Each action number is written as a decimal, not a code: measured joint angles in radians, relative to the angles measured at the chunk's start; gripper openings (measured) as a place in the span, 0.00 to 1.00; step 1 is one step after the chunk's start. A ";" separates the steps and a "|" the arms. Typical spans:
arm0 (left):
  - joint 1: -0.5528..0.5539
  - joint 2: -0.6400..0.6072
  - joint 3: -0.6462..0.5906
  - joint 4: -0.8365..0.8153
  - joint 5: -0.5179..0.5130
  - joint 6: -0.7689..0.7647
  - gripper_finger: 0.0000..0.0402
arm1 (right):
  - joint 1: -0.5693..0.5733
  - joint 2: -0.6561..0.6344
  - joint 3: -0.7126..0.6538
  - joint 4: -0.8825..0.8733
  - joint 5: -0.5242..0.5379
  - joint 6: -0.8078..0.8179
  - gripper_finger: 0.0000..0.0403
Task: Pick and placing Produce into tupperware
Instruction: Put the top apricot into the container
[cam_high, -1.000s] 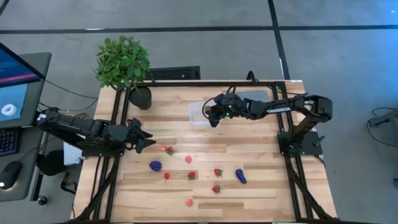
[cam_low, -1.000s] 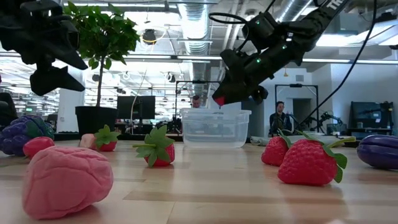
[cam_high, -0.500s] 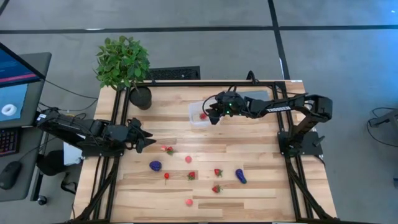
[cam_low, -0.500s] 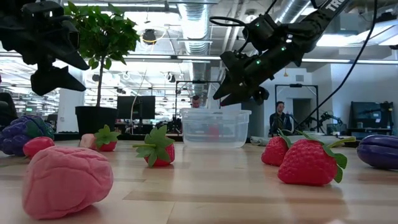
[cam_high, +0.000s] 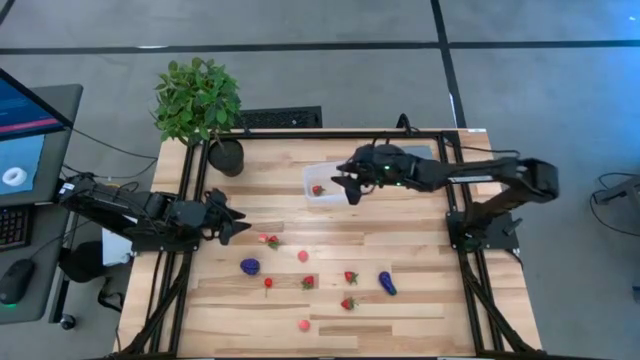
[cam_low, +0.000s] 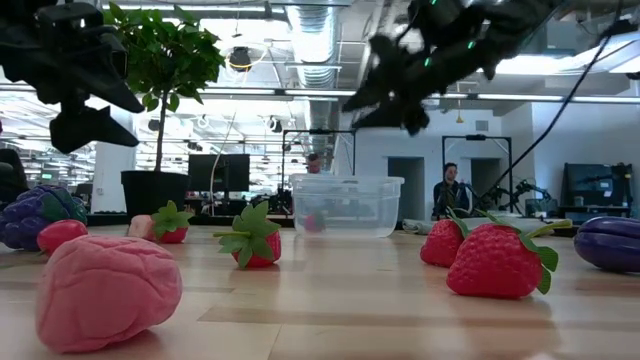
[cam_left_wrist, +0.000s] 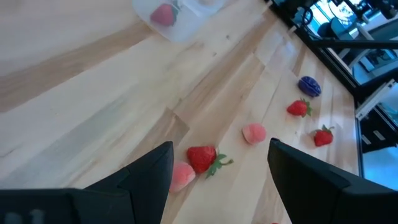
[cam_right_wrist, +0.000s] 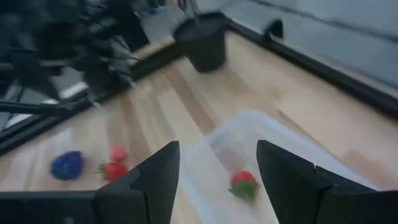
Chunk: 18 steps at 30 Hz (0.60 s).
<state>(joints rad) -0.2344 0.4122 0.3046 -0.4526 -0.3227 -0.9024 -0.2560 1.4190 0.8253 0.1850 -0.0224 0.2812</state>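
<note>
A strawberry (cam_high: 317, 189) lies in the box (cam_high: 321, 183).
The right gripper (cam_high: 352, 186) hangs over the box, fingers apart, empty. The left gripper (cam_high: 237, 225) waits open near the left edge, and more fruit (cam_high: 307, 282) dots the table (cam_high: 400, 230).

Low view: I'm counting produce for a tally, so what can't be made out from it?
- Clear plastic tupperware: the red piece inside is blurred by its wall.
- Dark purple piece: cut by the picture's edge.
- Right pincer: motion-blurred.
- One pink piece: hidden behind the middle strawberry.
</note>
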 joint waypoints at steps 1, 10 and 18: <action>0.000 0.000 0.000 0.000 -0.010 0.000 0.62 | 0.008 -0.026 0.000 -0.020 0.007 -0.014 0.59; 0.000 0.000 0.000 0.000 -0.073 0.045 0.62 | 0.140 -0.237 0.000 -0.327 0.104 -0.031 0.54; 0.000 0.046 0.000 0.121 0.002 0.291 0.62 | 0.343 -0.339 0.000 -0.481 0.280 0.052 0.49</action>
<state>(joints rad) -0.2344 0.4582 0.3047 -0.3314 -0.3210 -0.6113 0.0873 1.0795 0.8253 -0.2956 0.2579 0.3337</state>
